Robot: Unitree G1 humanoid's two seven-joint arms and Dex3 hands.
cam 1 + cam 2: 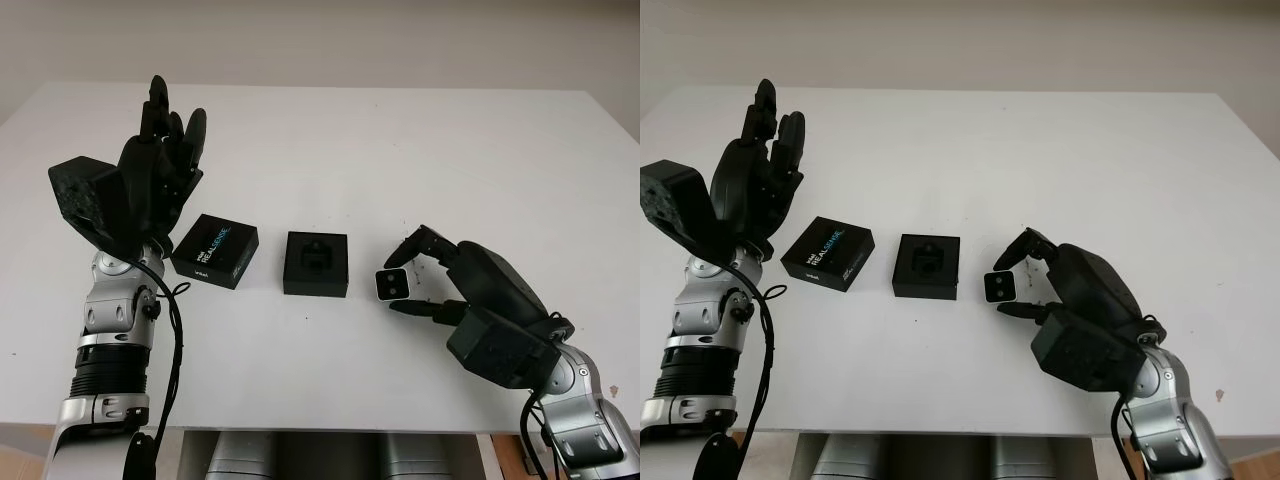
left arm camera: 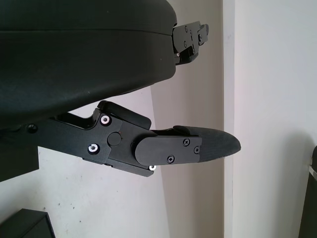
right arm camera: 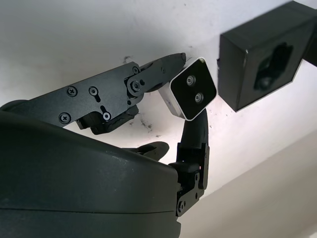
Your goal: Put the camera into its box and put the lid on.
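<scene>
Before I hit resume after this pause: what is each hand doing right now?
Left hand: open, raised above the table beside the lid.
Right hand: closed on the camera, just right of the box.

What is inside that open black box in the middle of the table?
The open box holds only a black insert with a shaped recess, no camera yet. What lies beneath the insert is covered. The right hand grips the camera beside it.

lid (image 1: 214,251) print: reads REALSENSE | camera (image 1: 392,285) rear: hidden inside right hand (image 1: 425,275)
</scene>
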